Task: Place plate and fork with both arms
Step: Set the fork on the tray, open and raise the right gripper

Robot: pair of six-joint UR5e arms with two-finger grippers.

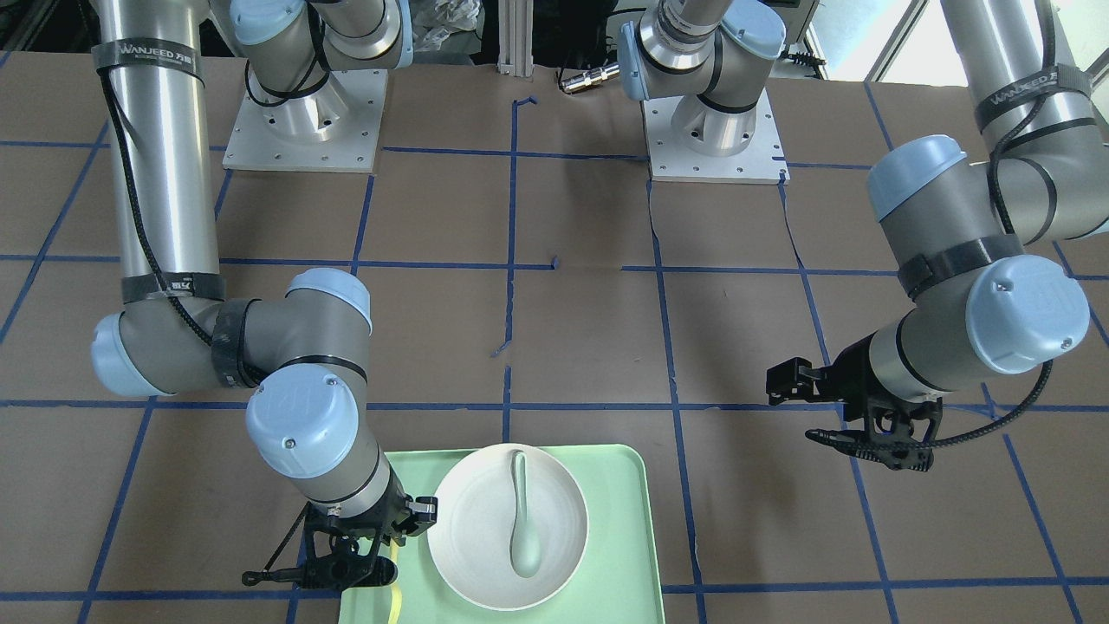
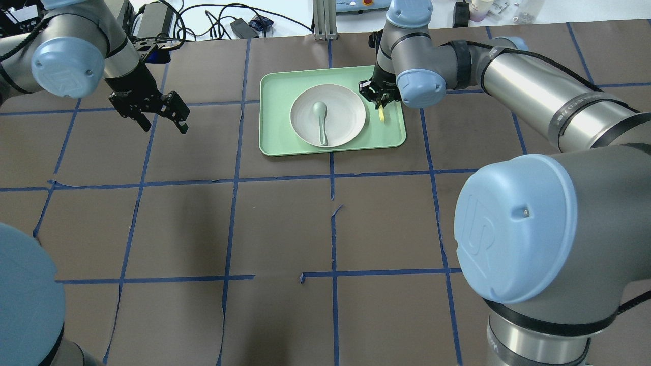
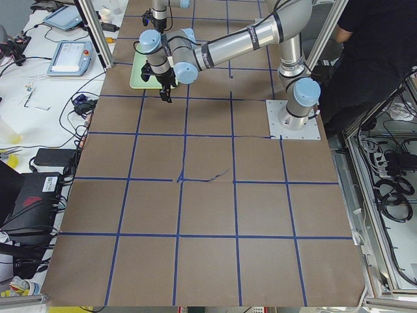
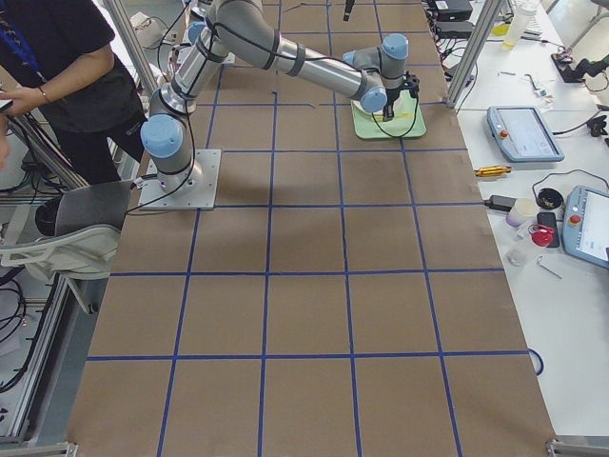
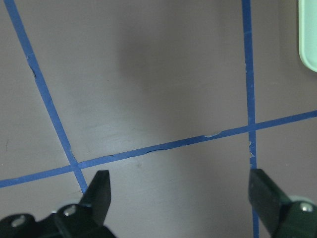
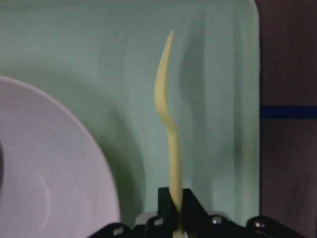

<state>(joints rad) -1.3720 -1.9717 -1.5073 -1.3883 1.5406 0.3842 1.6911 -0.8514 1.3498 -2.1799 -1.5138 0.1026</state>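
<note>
The off-white plate (image 1: 485,529) lies on the mint-green tray (image 1: 628,520), with a grey-green spoon (image 1: 524,529) in it. My right gripper (image 1: 390,559) is shut on the handle of the pale yellow fork (image 1: 398,598), over the tray strip beside the plate. In the right wrist view the fork (image 6: 166,99) points away from the gripper (image 6: 176,210) and throws a shadow on the tray (image 6: 218,74). In the overhead view the fork (image 2: 381,116) sticks out below the right gripper (image 2: 379,99), right of the plate (image 2: 348,114). My left gripper (image 2: 164,122) is open and empty over bare table, left of the tray (image 2: 274,122).
The brown table (image 2: 285,223) carries a grid of blue tape. Both arm bases (image 1: 303,130) stand on white plates at the robot's edge. An operator (image 3: 374,52) stands beside the table. Benches with tablets (image 4: 519,133) and cables flank the far end.
</note>
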